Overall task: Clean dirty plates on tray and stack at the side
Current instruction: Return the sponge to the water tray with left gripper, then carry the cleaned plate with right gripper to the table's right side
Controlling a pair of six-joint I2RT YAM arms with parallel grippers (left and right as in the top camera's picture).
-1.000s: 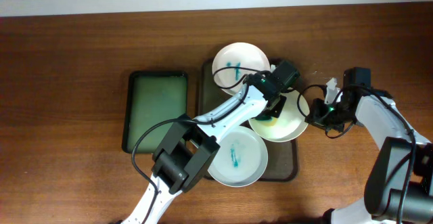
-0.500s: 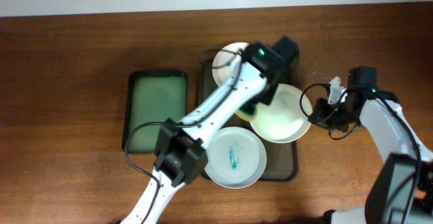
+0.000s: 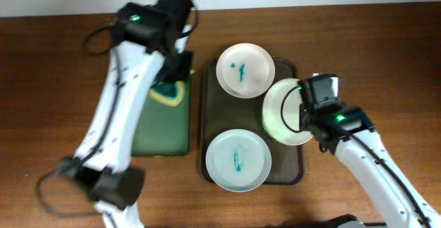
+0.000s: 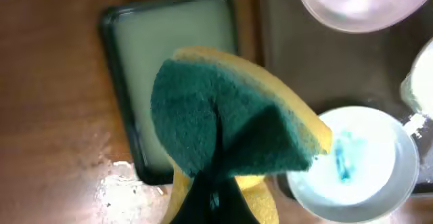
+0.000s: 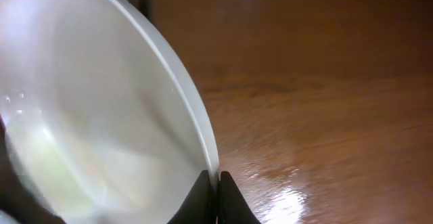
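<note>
A dark tray [image 3: 208, 104] holds two white plates with blue smears, one at the back [image 3: 245, 69] and one at the front [image 3: 238, 160]. My right gripper [image 5: 216, 178] is shut on the rim of a third white plate [image 3: 282, 112], which has no smears and is tilted over the tray's right edge; it fills the left half of the right wrist view [image 5: 88, 116]. My left gripper [image 4: 215, 183] is shut on a yellow and green sponge [image 4: 230, 126], held above the green-lined basin [image 3: 162, 128] left of the tray. The sponge also shows in the overhead view [image 3: 170, 94].
The brown wooden table [image 3: 62, 118] extends left of the basin and right of the tray [image 5: 325, 82]. In the left wrist view the basin [image 4: 135, 55] lies under the sponge and a smeared plate [image 4: 358, 163] sits to the right.
My left arm has swung from the plate on the tray's right over to the basin, carrying the sponge. My right gripper has taken the cleaned plate's rim and tilted it.
</note>
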